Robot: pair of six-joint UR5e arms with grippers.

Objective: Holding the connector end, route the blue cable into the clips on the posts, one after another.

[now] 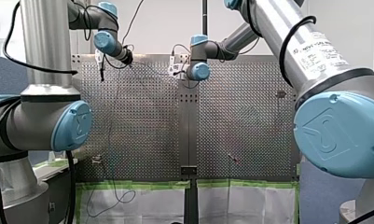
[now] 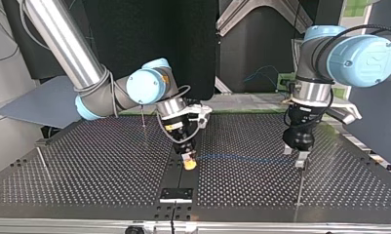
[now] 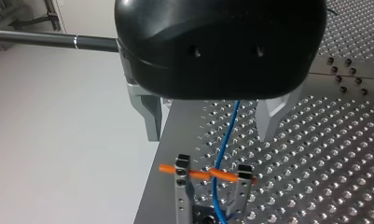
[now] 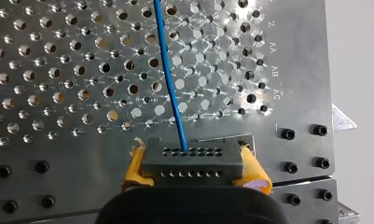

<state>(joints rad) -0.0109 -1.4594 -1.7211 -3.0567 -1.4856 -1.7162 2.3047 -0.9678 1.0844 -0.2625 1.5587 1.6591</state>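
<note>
The blue cable [image 4: 168, 79] leaves a grey connector [image 4: 194, 161] that sits between the yellow pads [image 4: 257, 175] of my right gripper [image 4: 196, 173], which is shut on it. In the top view my right gripper [image 2: 188, 162] hangs low over the plate's middle seam, and the cable [image 2: 242, 157] runs level toward my left gripper [image 2: 295, 155]. In the left wrist view my left gripper [image 3: 210, 135] is open, its metal fingers [image 3: 149, 114] on either side of the cable [image 3: 226, 135] without touching it. Just ahead stands a clip [image 3: 208, 186] with an orange pin [image 3: 198, 174]; the cable passes down between its prongs.
The perforated plate [image 2: 86, 170] carries further thin posts: one [image 2: 300, 187] under my left gripper, one [image 2: 143, 117] behind my right arm, one [image 2: 41, 157] at the top view's left edge. A black bracket [image 2: 176, 194] sits on the seam near the plate's front.
</note>
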